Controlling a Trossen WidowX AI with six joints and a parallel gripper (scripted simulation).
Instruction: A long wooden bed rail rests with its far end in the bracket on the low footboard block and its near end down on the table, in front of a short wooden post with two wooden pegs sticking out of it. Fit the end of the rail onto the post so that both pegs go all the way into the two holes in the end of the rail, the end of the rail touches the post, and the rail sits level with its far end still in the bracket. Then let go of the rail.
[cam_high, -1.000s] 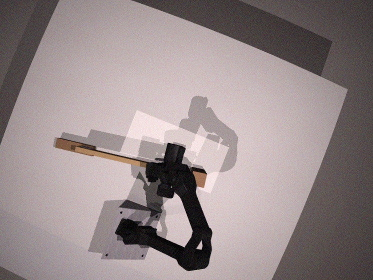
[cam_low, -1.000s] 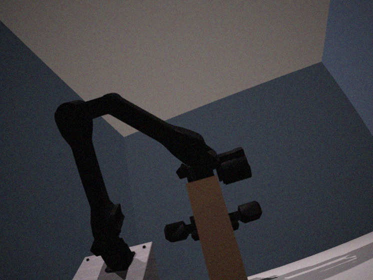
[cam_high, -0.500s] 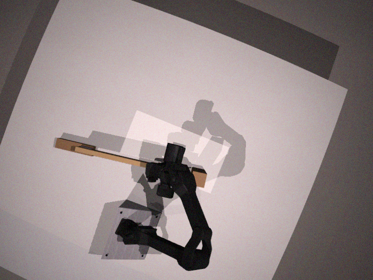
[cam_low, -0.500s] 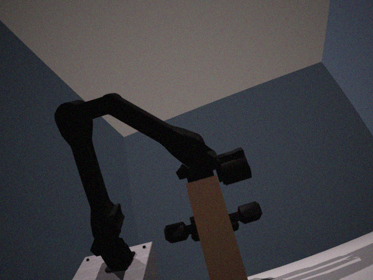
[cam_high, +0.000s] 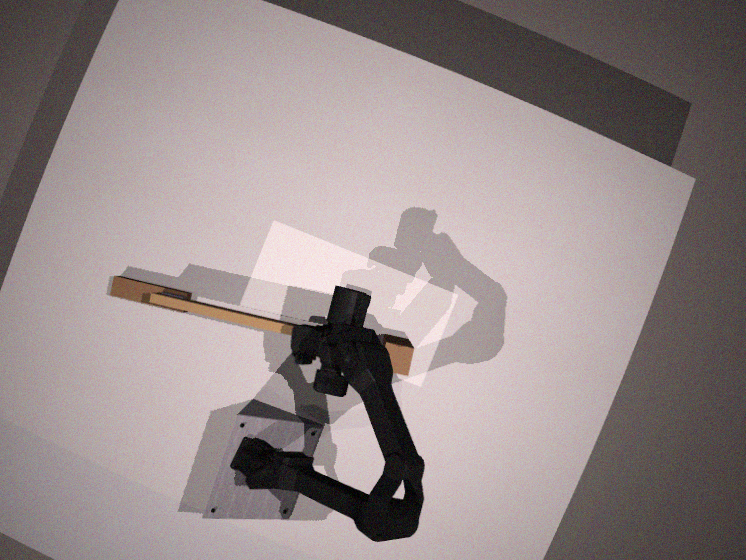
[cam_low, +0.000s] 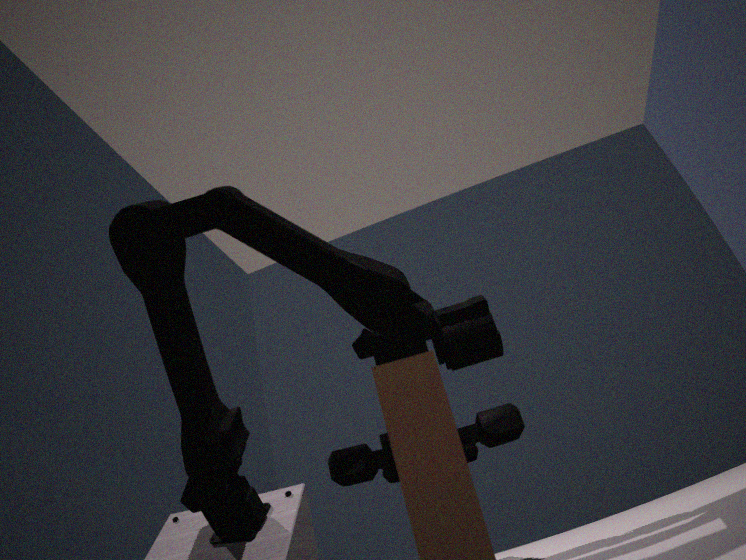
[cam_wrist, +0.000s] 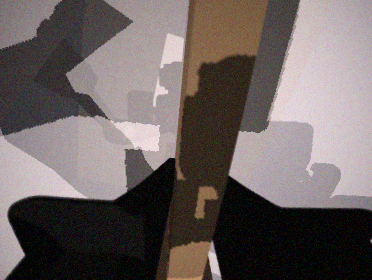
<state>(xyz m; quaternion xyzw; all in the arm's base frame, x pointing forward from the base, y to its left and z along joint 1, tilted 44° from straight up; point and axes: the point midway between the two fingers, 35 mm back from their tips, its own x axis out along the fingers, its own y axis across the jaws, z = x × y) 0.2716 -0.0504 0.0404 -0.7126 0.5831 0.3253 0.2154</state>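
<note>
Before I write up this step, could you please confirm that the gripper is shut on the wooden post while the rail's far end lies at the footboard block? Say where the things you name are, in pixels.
Not quite: the gripper (cam_high: 305, 346) (cam_wrist: 187, 165) is shut on the rail (cam_high: 222, 312) (cam_wrist: 227, 30), as the wrist view shows. The rail's far end does lie at the footboard block (cam_high: 129, 286).
</note>
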